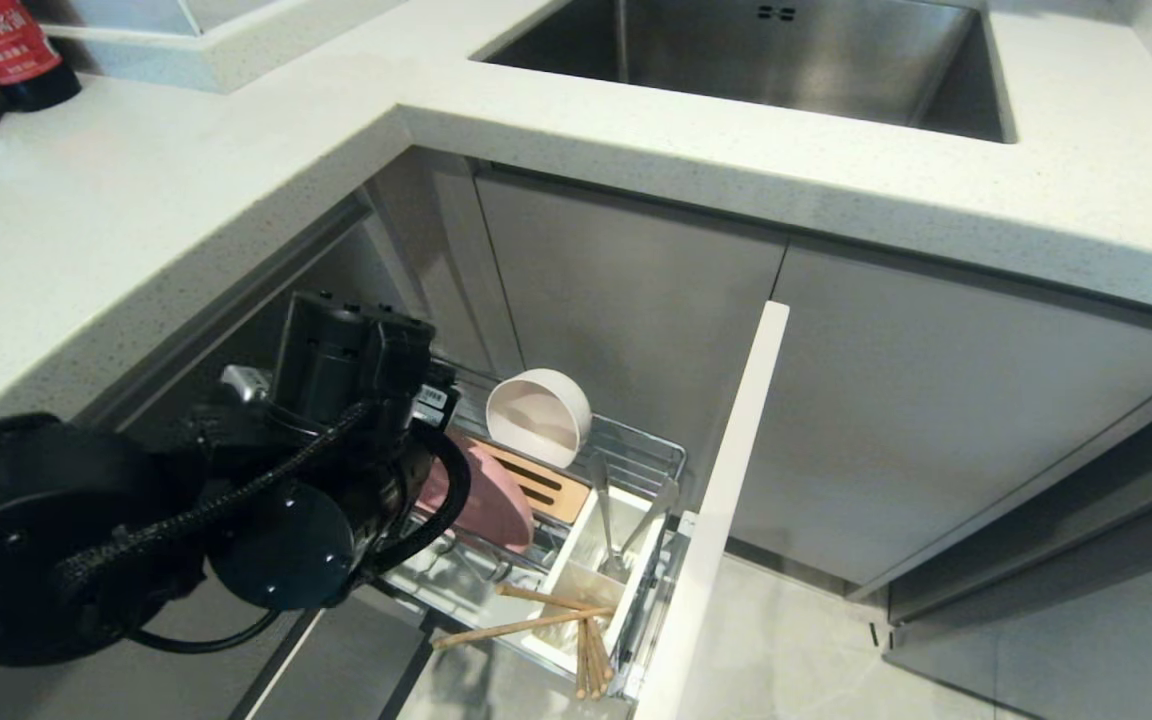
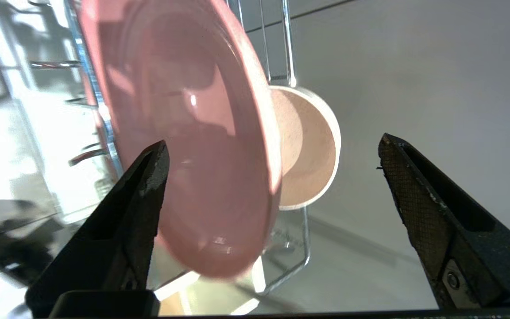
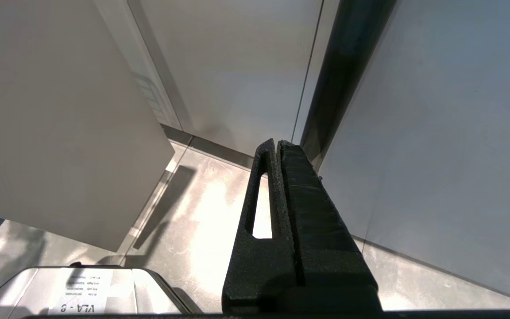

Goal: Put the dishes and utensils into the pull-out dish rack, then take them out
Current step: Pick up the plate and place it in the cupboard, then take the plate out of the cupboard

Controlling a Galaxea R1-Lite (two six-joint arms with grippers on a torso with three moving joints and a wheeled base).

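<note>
Plate [image 2: 193, 146], pink, stands on edge in the pull-out dish rack [image 1: 636, 445]. Just behind it, cream bowl [image 1: 539, 416], also tipped on edge. Beyond plate, toward front panel: spoon [image 1: 604, 520] and chopsticks [image 1: 536, 622] in the utensil box [image 1: 576, 575]. Left gripper [image 2: 272, 155] beside plate, jaws spread wide, holding nothing. Right gripper [image 3: 277, 146] well away, fingers pressed together.

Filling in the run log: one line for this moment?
left gripper: open at pink plate | plate, bowl: in rack | right gripper: shut, parked
</note>
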